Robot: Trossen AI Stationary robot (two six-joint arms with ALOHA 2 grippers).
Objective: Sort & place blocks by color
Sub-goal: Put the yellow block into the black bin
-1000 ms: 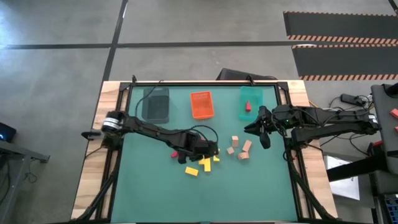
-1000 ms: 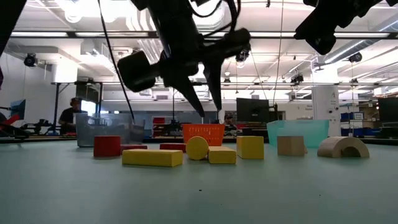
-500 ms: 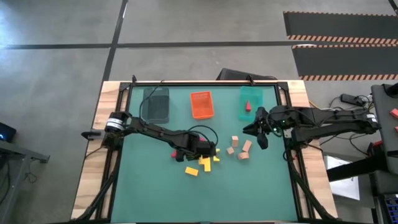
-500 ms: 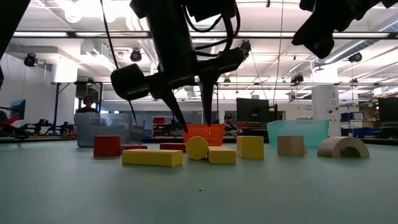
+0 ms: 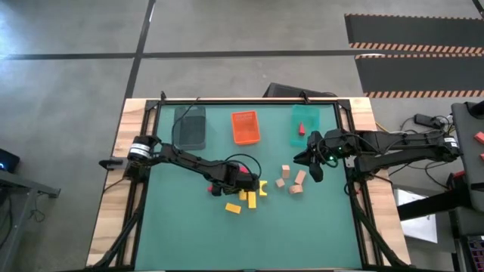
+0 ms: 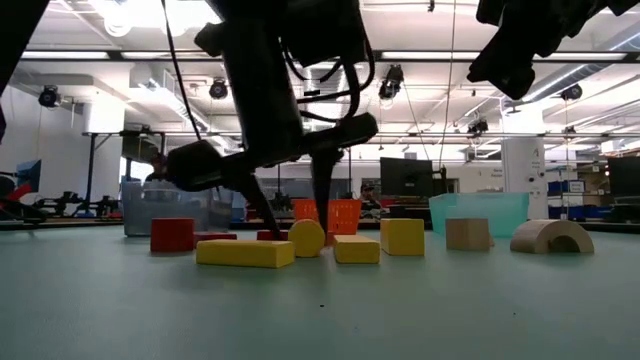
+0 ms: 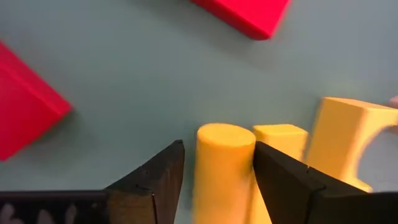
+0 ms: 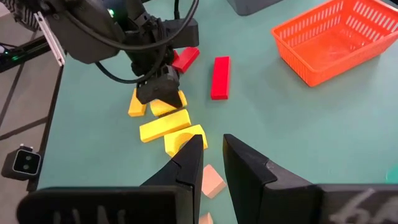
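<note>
Straddling: left pincer (image 7: 214,171) is down at the desk (image 5: 189,227), its fingers (image 7: 155,180) spread to either side of a yellow cylinder block (image 7: 222,162); whether they touch it, cannot tell.
Left pincer state: fairly wide, nothing lifted.
Yellow blocks: a second yellow block (image 7: 283,140) and a yellow arch block (image 7: 348,137) lie just beside the cylinder, on one side of the left pincer; a long yellow bar (image 6: 245,253) lies on the desk nearby.
Red blocks: two red blocks (image 7: 25,112) lie ahead of the left pincer, apart from each other.
Tan blocks: a cluster (image 5: 291,180) sits between the two pincers.
Right pincer: (image 8: 211,158) hangs above the desk near the teal tray (image 5: 305,125), jaws narrow, holding nothing.
Trays: orange tray (image 5: 245,127) and dark grey tray (image 5: 190,127) stand beyond the left pincer.
</note>
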